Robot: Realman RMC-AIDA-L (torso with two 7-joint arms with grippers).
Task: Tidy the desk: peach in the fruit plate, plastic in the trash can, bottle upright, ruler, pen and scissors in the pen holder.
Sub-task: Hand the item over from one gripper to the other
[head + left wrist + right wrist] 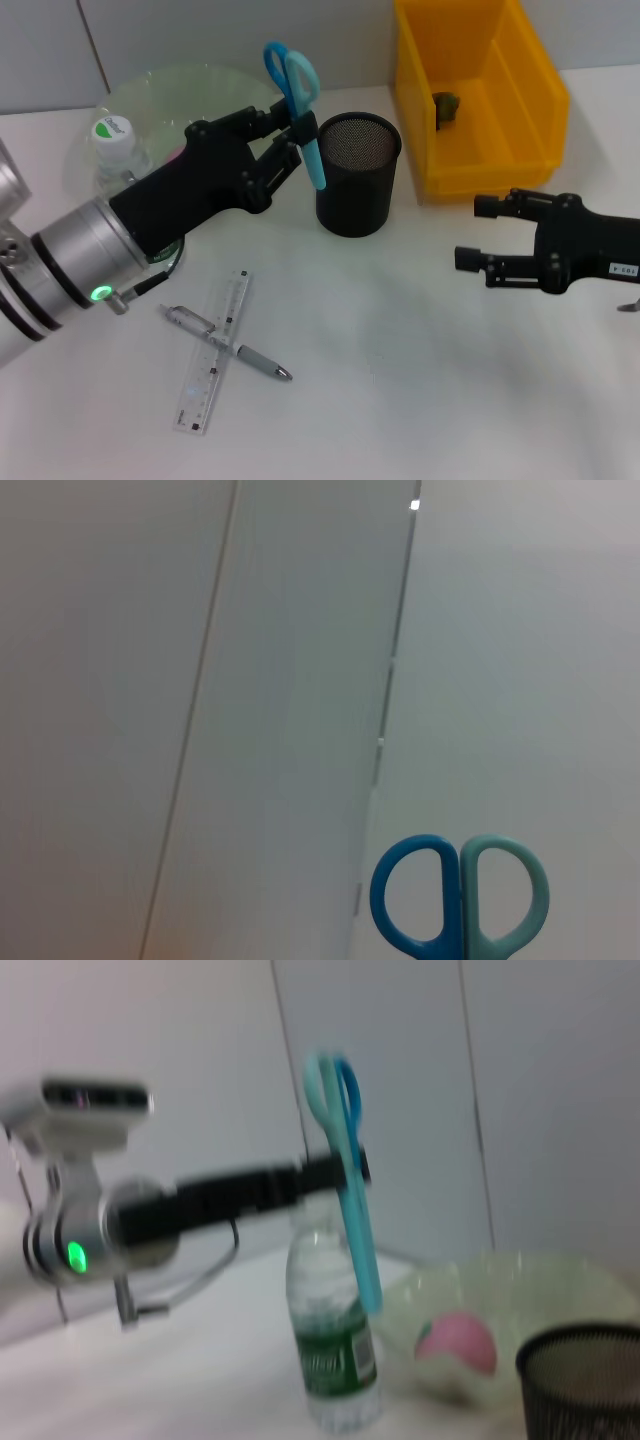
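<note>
One tool in hand: left gripper [296,143] clamps the scissors [300,110] mid-blade, long axis near vertical, handles up, tip down. Pen holder [357,187] sits just at 4 o'clock of the tip on the desk [420,350]. Right gripper [480,234] idle, fingers spread, nothing held.

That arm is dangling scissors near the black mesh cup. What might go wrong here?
The left gripper holds the scissors tip-down just beside the pen holder, not over its opening; released here, they would likely miss it or strike the rim and tip it. The upright bottle beside the arm might get knocked over.
</note>
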